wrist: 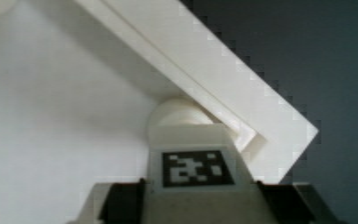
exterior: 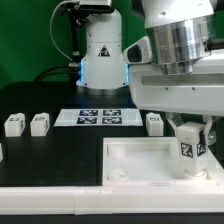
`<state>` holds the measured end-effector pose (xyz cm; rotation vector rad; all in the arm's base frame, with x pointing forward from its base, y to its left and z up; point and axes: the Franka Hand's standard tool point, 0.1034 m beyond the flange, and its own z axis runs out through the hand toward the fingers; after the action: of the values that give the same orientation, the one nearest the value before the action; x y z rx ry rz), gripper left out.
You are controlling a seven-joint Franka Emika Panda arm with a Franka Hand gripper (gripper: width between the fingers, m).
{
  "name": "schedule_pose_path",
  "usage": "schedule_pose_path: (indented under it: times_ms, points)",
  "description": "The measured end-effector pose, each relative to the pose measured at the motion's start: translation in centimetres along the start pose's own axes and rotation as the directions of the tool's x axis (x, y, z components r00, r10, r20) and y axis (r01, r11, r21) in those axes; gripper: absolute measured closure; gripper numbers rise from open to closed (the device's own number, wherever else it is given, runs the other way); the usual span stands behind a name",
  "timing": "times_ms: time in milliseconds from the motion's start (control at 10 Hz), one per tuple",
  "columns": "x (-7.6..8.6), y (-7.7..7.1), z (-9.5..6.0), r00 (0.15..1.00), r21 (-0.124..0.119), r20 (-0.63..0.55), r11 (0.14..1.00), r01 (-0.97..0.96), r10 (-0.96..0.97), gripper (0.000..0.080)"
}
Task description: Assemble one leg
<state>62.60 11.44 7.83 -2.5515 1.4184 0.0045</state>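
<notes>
My gripper (exterior: pixel 188 146) is shut on a leg (exterior: pixel 187 147), a small white block with a black-and-white tag, and holds it upright over the right corner of the large white square panel (exterior: pixel 135 162). In the wrist view the held leg (wrist: pixel 195 150) sits between my dark fingers (wrist: pixel 119 203), its rounded end at the panel's corner socket (wrist: pixel 240 128) beside the raised rim (wrist: pixel 211 70). Three more legs stand on the black table: two on the exterior view's left (exterior: pixel 13 125) (exterior: pixel 40 124) and one near the middle (exterior: pixel 155 123).
The marker board (exterior: pixel 97 117) lies flat behind the panel. The arm's white base (exterior: pixel 100 55) stands at the back. A white table edge (exterior: pixel 60 200) runs along the front.
</notes>
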Motion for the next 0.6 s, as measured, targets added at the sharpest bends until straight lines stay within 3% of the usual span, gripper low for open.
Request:
schedule_pose_path:
  times_ms: [200,300,400,500,600]
  points:
    - [-0.13,-0.09,0.03,0.987,0.006,0.009,0.987,-0.163,0.163,0.0505]
    - [-0.13,-0.09,0.03,0.993,0.006,0.009,0.993,-0.114,0.114,0.0505]
    - [-0.15,-0.07,0.06,0.997,0.006,0.009,0.997,-0.071,0.071,0.0393]
    - [-0.18,-0.06,0.07,0.999,0.006,0.009,0.999,-0.047,0.047,0.0393]
    - [-0.09,0.0,0.07,0.998,0.004,0.006,0.998,0.068,-0.068,0.0257]
